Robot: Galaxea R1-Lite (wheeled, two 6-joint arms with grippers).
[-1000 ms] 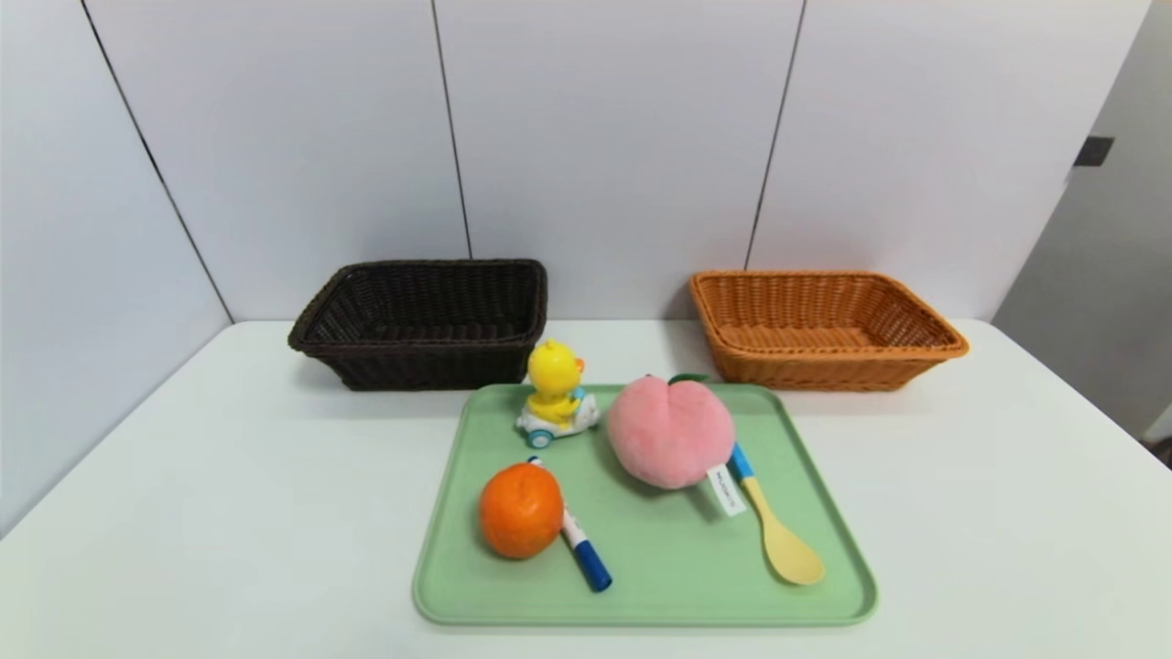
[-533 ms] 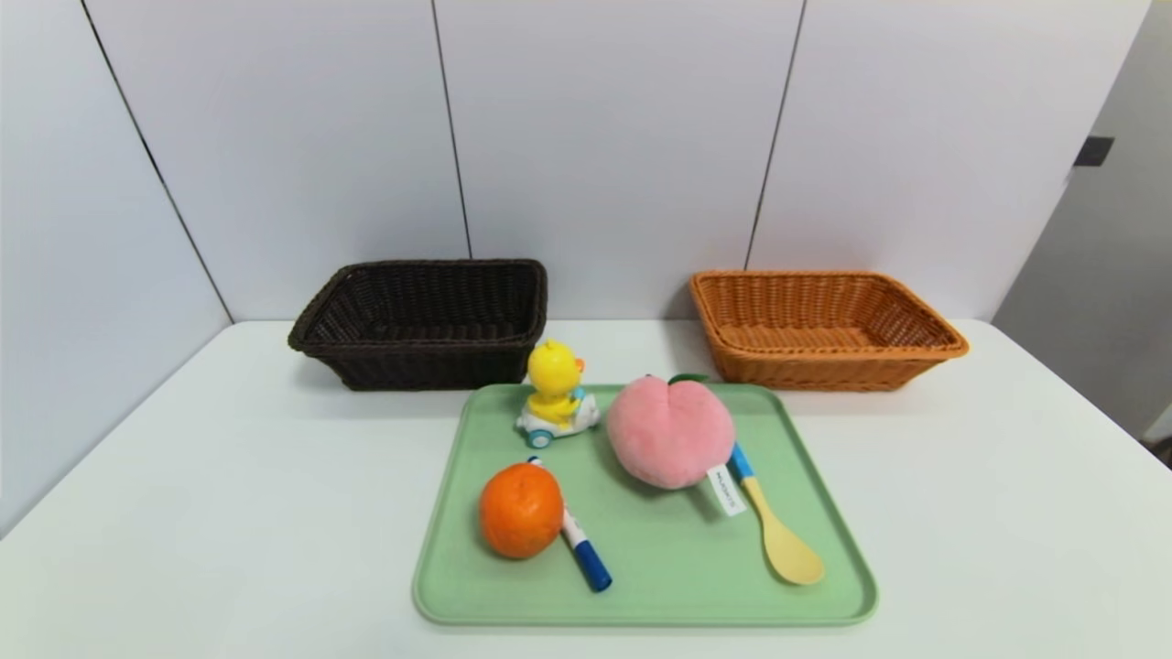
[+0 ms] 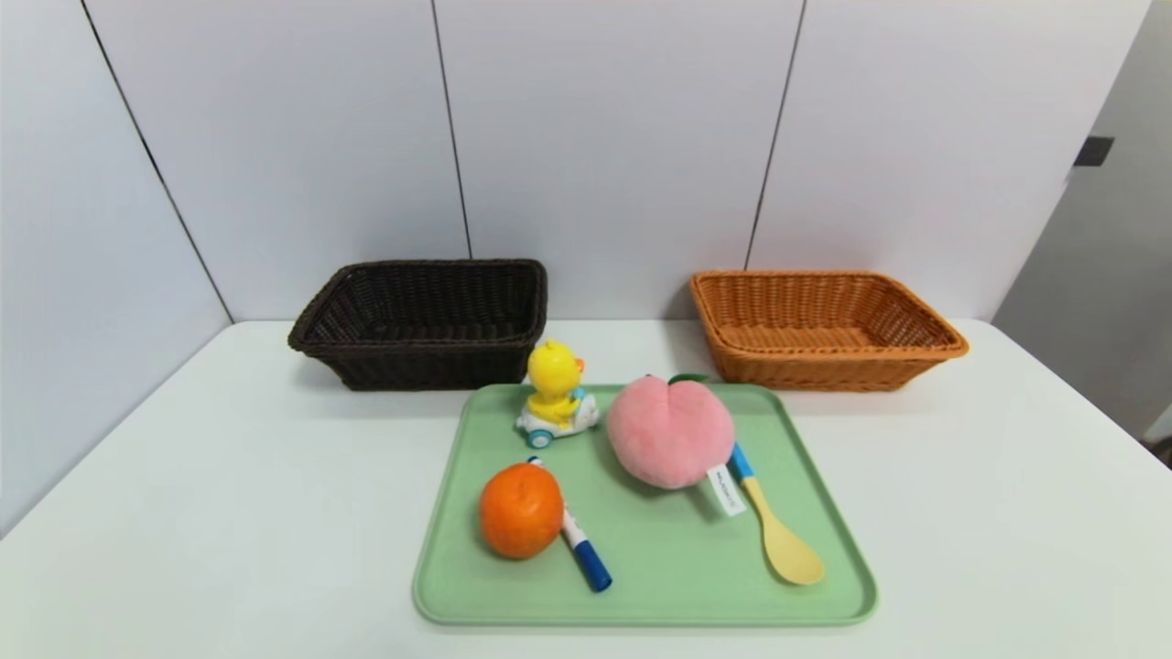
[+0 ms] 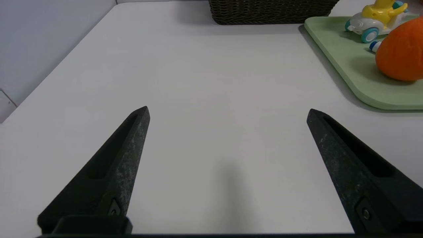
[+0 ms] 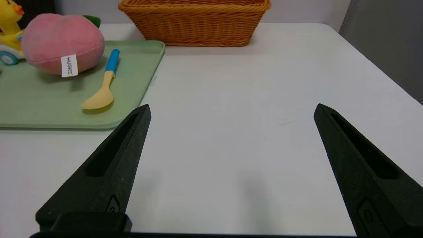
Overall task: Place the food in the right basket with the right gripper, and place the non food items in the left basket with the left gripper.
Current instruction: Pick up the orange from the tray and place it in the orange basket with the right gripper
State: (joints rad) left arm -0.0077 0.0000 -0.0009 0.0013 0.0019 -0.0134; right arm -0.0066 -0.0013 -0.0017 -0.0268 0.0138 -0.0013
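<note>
From the head, no claw is seen; 5 things lie on the green tray (image 3: pixel 641 586).

By the left wrist, the left claw (image 4: pixel 228 114) is spread wide over bare bench (image 4: pixel 198 82); the orange (image 4: pixel 401 53) and duck toy (image 4: pixel 376 16) are seen ahead, to the right, the dark basket (image 4: pixel 271 11) straight ahead.

By the right wrist, the right claw (image 5: pixel 231 110) is spread wide, holding nothing; the plush peach (image 5: pixel 61 43) and spoon (image 5: pixel 104 82) are seen ahead, to the left, the orange-tan basket (image 5: pixel 195 24) ahead.

My right pincer (image 5: pixel 231 110) gapes wide over bare counter (image 5: pixel 251 99). At eleven o'clock I see the plush peach (image 5: pixel 61 43) and yellow spoon (image 5: pixel 100 89) on the green tray (image 5: pixel 39 109); the orange-tan basket (image 5: pixel 195 21) sits at twelve.
</note>
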